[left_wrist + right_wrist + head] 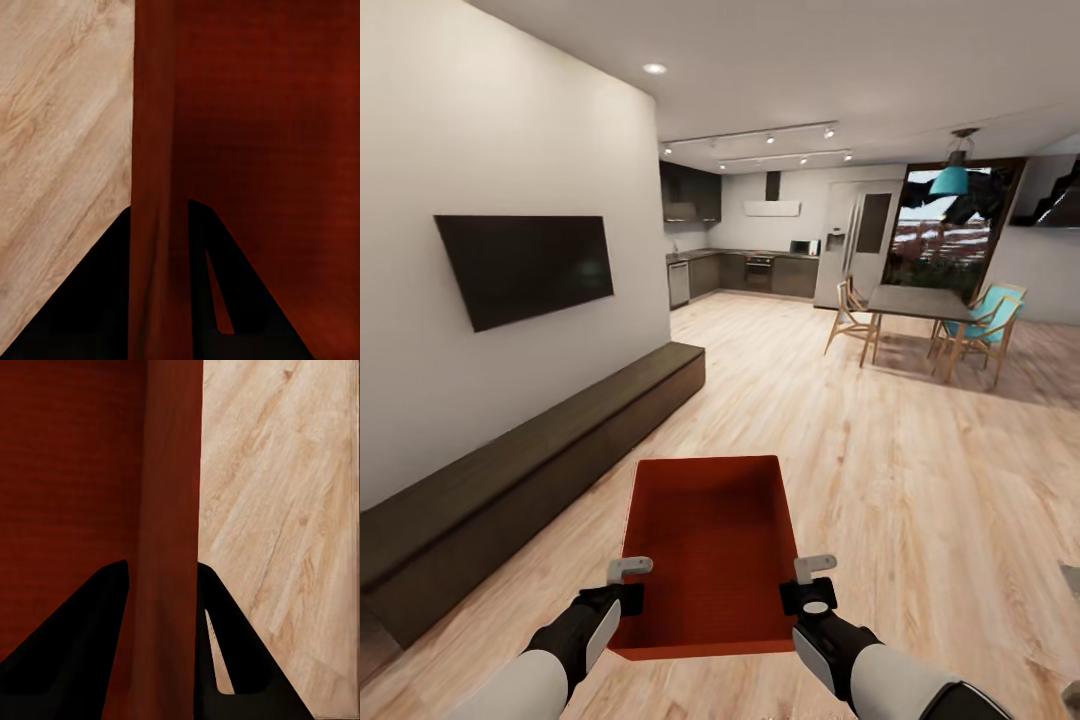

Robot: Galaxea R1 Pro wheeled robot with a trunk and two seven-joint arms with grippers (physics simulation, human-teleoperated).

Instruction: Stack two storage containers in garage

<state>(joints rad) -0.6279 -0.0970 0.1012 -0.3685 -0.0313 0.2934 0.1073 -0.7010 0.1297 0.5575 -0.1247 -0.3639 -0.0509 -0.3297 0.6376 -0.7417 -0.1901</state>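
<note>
Ahead of both arms in the head view, one storage container (710, 550), an orange-red lidless bin, is carried level above the wood-plank floor (920, 470). The left gripper (628, 585) is clamped over the bin's left side wall near its close end, and the right gripper (808, 580) is clamped over the right side wall just opposite, so the bin spans the gap between them. Out beyond the left gripper runs a low dark console (550, 450) along a white wall, with a black TV (525, 262) mounted above it. Far past the bin stands a kitchen (745, 270), and out beyond the right gripper a dining table (920, 302) with chairs.

From the left wrist view, the left gripper (159, 285) has its two dark fingers (82, 300) straddling the bin's upright wall (154, 150), one on each face, closed against it; plank floor lies on the outer side, the ribbed red interior on the other.

From the right wrist view, the right gripper (163, 645) likewise pinches the opposite wall (172, 495) between its fingers (75, 637), with the red interior on one side and floor on the other.
</note>
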